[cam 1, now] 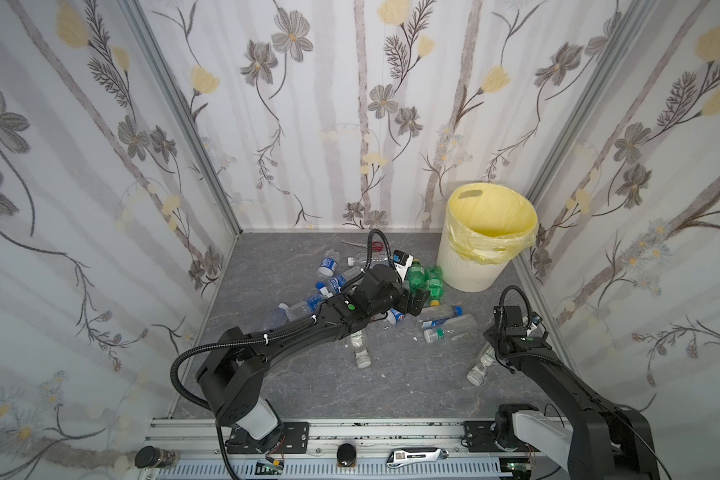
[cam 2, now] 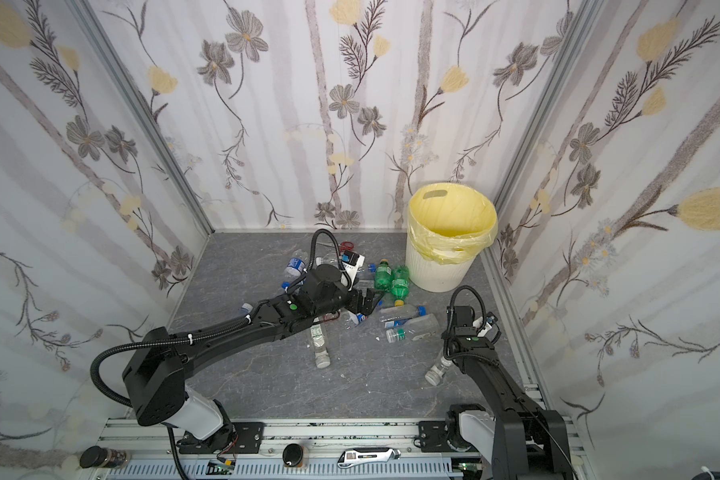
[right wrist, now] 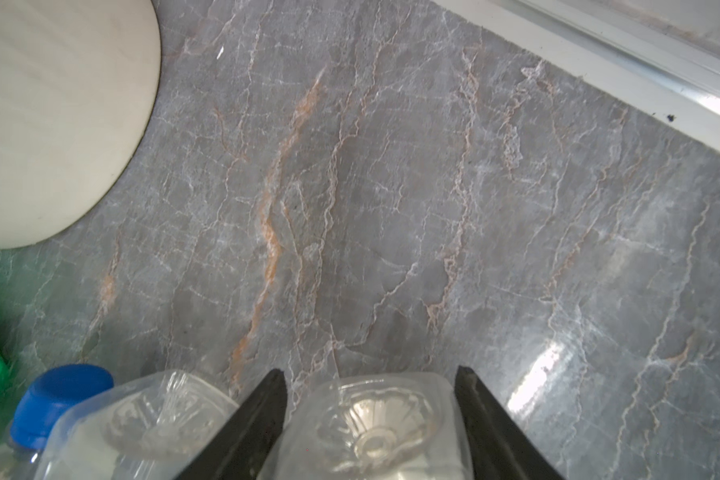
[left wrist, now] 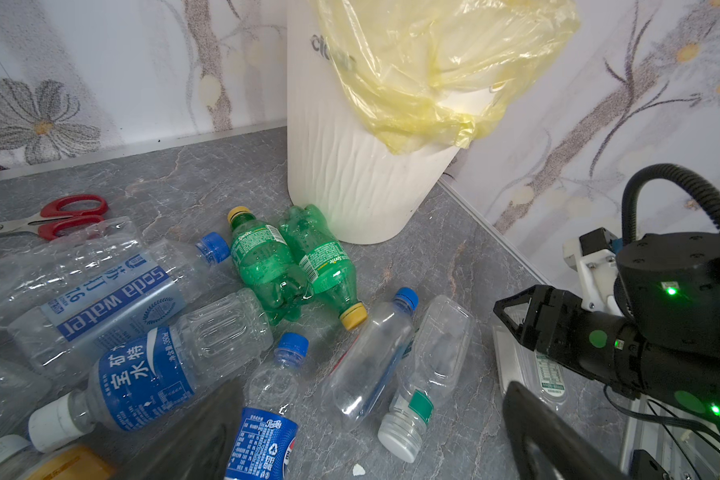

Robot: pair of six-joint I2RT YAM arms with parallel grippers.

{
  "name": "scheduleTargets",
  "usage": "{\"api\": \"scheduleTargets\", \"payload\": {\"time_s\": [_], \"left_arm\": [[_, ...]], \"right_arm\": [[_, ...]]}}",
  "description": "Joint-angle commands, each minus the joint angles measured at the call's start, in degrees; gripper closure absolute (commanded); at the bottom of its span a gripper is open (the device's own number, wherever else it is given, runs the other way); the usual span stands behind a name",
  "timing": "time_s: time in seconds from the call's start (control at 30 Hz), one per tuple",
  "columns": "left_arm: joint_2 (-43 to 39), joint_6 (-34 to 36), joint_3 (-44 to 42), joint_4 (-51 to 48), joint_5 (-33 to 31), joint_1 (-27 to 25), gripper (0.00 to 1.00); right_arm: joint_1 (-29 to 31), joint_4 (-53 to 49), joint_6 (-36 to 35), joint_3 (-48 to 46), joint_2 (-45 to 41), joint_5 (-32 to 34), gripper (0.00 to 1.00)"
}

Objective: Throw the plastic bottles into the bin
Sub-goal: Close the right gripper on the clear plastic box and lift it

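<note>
Both top views look steeply down from above the robot's base, facing the back wall, and take in the whole counter, the bin and both arms. The left wrist camera sits low and close over the plastic bottles, facing the bin and the right arm. The right wrist camera looks almost straight down, very near the counter. It sees a clear bottle between the fingers of the right hand, and the bin's foot.

So the floor is looking like grey veined stone, slightly shiny; clear bottle is showing thin glossy plastic; bin is rocking ribbed white plastic, crinkly yellow film bag.
</note>
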Motion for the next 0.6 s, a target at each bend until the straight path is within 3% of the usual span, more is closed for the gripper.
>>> {"api": "scheduleTargets", "payload": {"time_s": [0.0, 0.13, 0.3, 0.57], "left_arm": [[0.6, 0.6, 0.3, 0.9, -0.5, 0.0, 0.00], [1.1, 0.5, 0.6, 0.9, -0.3, 0.0, 0.00], [1.4, 0.6, 0.6, 0.9, -0.3, 0.0, 0.00], [1.7, 0.2, 0.8, 0.9, 0.1, 0.0, 0.00]], "right_arm": [[-1.6, 3.7, -2.1, 2.2, 2.8, -0.4, 0.37], [-3.4, 4.3, -4.1, 4.3, 6.0, -1.7, 0.35], [-4.4, 4.8, -7.5, 6.4, 7.6, -4.2, 0.25], [-4.4, 1.8, -8.5, 4.3, -0.4, -7.2, 0.09]]}}
